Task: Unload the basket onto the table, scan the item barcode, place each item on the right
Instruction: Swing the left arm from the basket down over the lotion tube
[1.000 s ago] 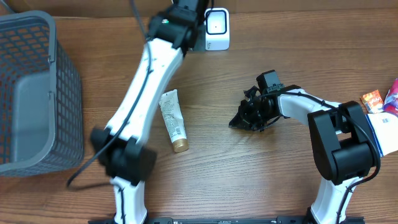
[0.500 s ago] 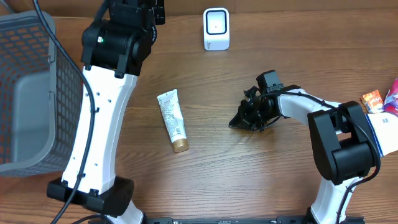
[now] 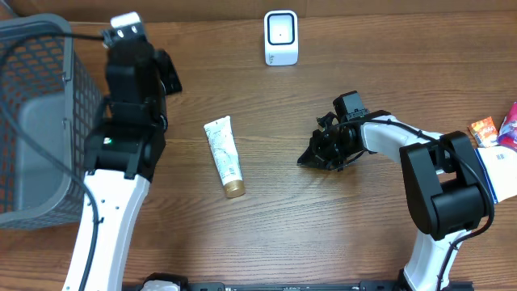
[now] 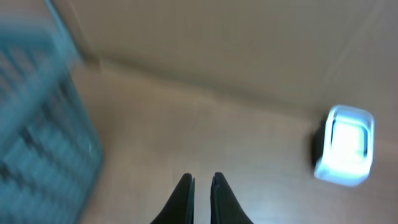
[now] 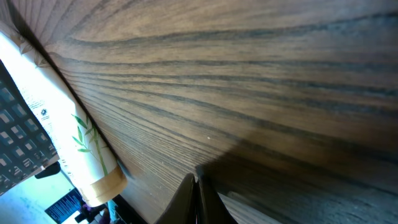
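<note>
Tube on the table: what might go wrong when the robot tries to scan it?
The tube lies flat on the table, so it might slide away from a closing grip. The left gripper hangs close beside the basket, so a swing could knock its wall. The scanner stands far from the tube, which could slip during the carry.

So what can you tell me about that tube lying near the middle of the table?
The tube is white and looks like soft plastic, with small print and a green leaf drawing along its side. One end is a flat crimped seam that points toward the far edge. The other end carries a gold-brown cap, screwed on, that points toward the near edge. It lies flat and slightly slanted on the wooden table. Only the table touches it.
</note>
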You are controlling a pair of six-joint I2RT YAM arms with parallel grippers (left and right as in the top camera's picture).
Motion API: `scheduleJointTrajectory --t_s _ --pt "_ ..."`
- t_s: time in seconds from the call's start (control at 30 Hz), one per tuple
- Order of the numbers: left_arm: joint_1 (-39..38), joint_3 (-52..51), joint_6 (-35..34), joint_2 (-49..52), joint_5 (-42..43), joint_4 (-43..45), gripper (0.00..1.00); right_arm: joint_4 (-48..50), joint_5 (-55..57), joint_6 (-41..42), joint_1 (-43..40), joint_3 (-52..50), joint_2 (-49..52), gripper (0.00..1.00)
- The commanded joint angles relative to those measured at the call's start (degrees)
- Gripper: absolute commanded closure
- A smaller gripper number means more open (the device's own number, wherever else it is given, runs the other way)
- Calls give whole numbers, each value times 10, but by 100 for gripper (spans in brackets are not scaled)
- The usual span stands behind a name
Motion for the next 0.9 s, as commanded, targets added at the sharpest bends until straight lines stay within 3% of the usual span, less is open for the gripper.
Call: scheduleJointTrajectory --t_s 0.0,0.1,0.3,0.87 --pt "0 -40 -117 25 80 -50 96 -7 83 -1 3 -14 12 96" --pt "0 -81 -121 49 170 -81 96 -7 83 -1 3 -14 12 96" --pt "0 -139 -151 78 193 -120 96 -8 83 -14 3 -14 12 96" --pt "0 -167 -150 210 290 -30 95 -8 83 -18 3 -14 12 96"
